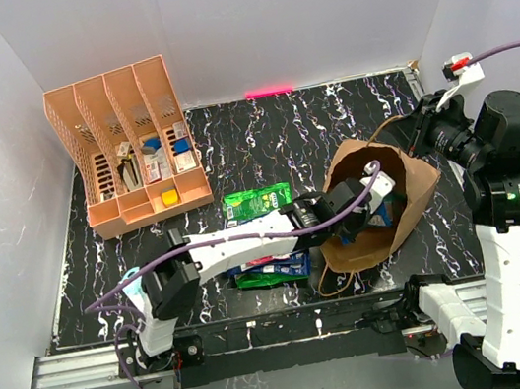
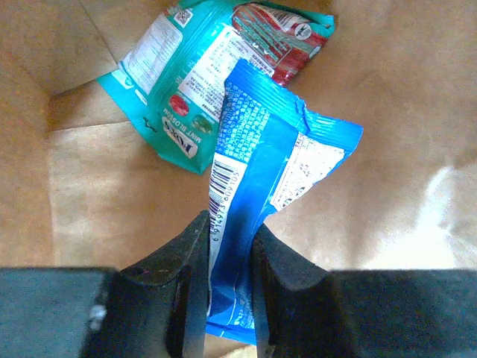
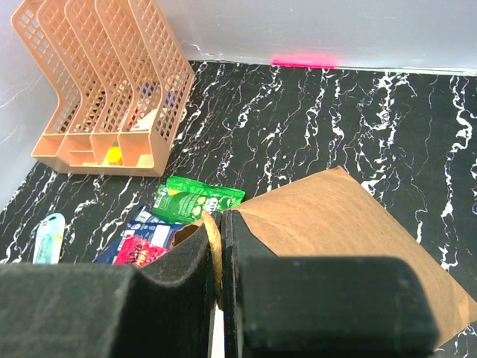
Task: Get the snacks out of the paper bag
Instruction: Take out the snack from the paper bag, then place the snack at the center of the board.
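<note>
While the brown paper bag [image 1: 418, 183] gapes open, the right gripper [image 3: 218, 224] is clamped tight on its edge. Far left of the bag, the peach organiser [image 1: 124, 127] holds small stationery. Inside the bag lie a teal packet [image 2: 179, 82] and a blue packet [image 2: 261, 149], and the left gripper [image 2: 229, 224] is pinching the blue one!

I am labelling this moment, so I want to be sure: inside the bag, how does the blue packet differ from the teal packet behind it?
The blue packet is pinched by the left hand; the teal packet lies free. The blue packet is blue and white with a barcode; the teal packet is teal and white. The blue packet overlaps the teal packet's edge. Both are glossy foil packets inside the paper bag.
</note>
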Controlling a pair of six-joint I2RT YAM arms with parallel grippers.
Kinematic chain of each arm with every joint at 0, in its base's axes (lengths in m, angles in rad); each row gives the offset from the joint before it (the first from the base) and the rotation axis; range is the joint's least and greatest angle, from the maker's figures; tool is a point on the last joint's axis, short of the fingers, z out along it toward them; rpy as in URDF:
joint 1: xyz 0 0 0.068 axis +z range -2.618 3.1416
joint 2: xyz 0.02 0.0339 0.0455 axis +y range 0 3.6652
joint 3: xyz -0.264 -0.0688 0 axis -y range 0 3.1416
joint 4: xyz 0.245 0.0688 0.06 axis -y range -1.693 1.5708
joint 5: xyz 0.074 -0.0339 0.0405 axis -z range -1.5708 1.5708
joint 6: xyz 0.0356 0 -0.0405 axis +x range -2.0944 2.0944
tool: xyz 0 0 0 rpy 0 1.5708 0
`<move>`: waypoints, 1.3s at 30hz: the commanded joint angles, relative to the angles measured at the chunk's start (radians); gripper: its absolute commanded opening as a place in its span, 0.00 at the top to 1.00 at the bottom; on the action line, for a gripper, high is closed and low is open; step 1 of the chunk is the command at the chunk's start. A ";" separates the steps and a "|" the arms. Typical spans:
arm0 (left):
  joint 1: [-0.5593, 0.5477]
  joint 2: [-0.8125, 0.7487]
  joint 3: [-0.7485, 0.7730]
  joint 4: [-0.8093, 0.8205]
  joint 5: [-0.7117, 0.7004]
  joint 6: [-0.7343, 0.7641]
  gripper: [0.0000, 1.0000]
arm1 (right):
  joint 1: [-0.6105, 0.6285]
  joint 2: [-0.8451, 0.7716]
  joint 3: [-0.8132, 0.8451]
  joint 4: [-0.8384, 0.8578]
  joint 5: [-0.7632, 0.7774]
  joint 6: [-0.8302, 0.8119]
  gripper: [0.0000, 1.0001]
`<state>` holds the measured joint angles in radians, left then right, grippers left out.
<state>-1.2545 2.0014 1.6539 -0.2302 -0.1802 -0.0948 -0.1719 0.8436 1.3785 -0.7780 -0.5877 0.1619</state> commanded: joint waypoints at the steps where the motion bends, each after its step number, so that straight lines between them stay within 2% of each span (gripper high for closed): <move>1: -0.006 -0.154 -0.024 -0.043 0.005 -0.026 0.79 | 0.002 -0.014 0.029 0.077 0.010 -0.005 0.92; 6: -0.005 -0.287 -0.100 -0.053 0.054 -0.019 0.80 | 0.002 -0.015 0.028 0.077 0.012 -0.006 0.92; 13: -0.008 -0.576 -0.295 -0.043 0.160 0.020 0.80 | 0.001 -0.018 0.018 0.082 0.007 -0.004 0.92; 22: -0.007 -0.883 -0.412 -0.215 -0.062 0.014 0.79 | 0.002 -0.024 -0.008 0.102 -0.003 0.002 0.92; 26: 0.006 -0.891 -0.415 -0.346 -0.232 -0.017 0.79 | 0.002 -0.032 -0.018 0.106 -0.009 0.004 0.92; 28: 0.043 -0.869 -0.409 -0.396 -0.259 -0.042 0.79 | 0.001 -0.035 -0.023 0.108 -0.007 0.004 0.92; 31: 0.130 -0.819 -0.415 -0.424 -0.224 -0.091 0.80 | 0.002 -0.036 -0.029 0.108 -0.007 0.004 0.92; 34: 0.159 -0.764 -0.447 -0.401 -0.201 -0.101 0.81 | 0.001 -0.035 -0.022 0.107 -0.004 0.004 0.92; 39: 0.159 -0.753 -0.567 -0.242 -0.060 0.093 0.80 | 0.001 -0.028 -0.005 0.097 0.000 0.000 0.92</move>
<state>-1.0924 1.2701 1.1477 -0.5610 -0.3458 -0.1375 -0.1719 0.8192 1.3441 -0.7486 -0.5827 0.1627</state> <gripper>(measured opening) 0.200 0.078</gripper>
